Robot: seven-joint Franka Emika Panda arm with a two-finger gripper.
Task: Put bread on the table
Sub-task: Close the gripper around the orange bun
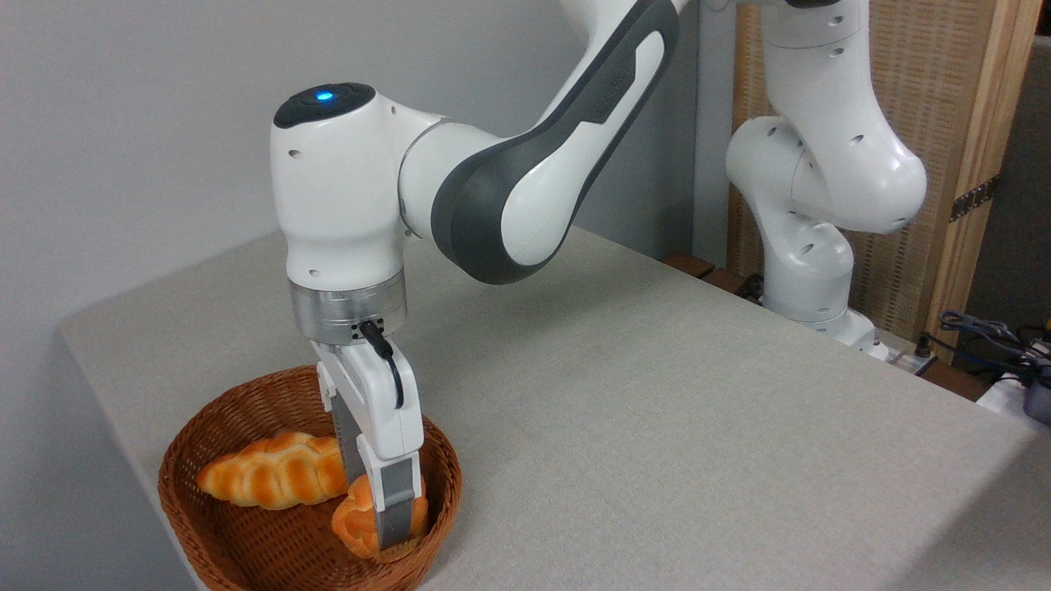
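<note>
Reaching straight down into the basket (246,460), the gripper (379,502) has its fingers on either side of the bread (355,519), one finger in front of it and one behind, open around it. That small orange-golden bun sits inside the basket near its front right rim; it looks tipped, with its ridged side showing to the left of the front finger, and being round it has no clear long axis. Whether it rests on the basket floor or is lifted slightly cannot be told.

Just behind and to the left of the bun in the same basket lies a braided loaf (267,474), its length running left to right, its right end hidden behind the gripper.

Under the basket is a table (657,410) covered in light grey-beige cloth, its rounded corner behind and left of the basket. Beyond the basket the white arm (525,189) bends up and right toward its base (809,279) at the table's far edge. Behind that stand a pale grey wall (131,123) and a woven screen (928,98) in a wooden frame, with cables (993,345) beside it.
</note>
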